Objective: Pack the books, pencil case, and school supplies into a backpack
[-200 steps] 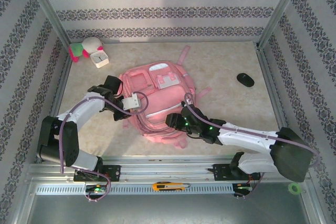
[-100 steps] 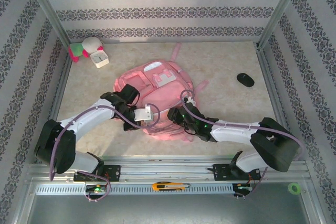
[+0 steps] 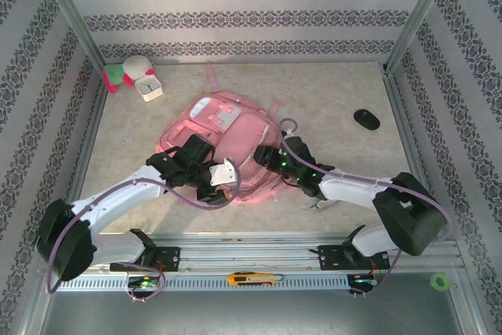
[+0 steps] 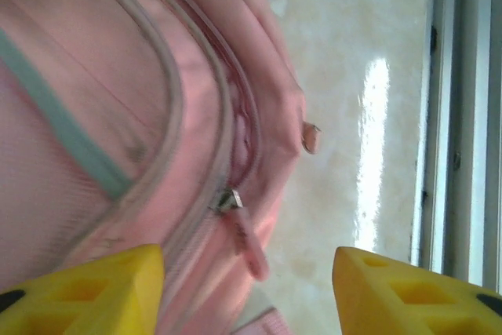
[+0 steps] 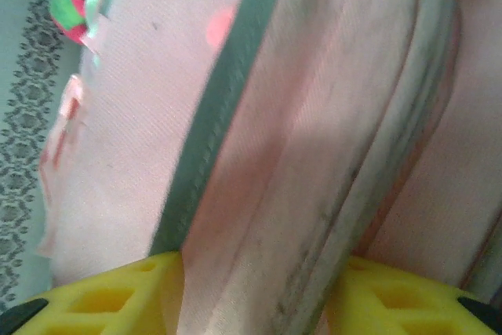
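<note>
Pink backpack [image 3: 223, 127] lies in the middle of the table [image 3: 329, 92], with both arms at its near edge; its zip pull [image 4: 241, 234] hangs just ahead of the left gripper [image 4: 247, 272], lengthwise toward the gap, jaws wide and empty; the right gripper [image 5: 255, 292] straddles a fold of it, grip unclear; since a second ago the backpack has swung leftward and the left jaws have parted.

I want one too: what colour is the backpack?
The backpack is pink with white trim, best seen in the top external view.
</note>
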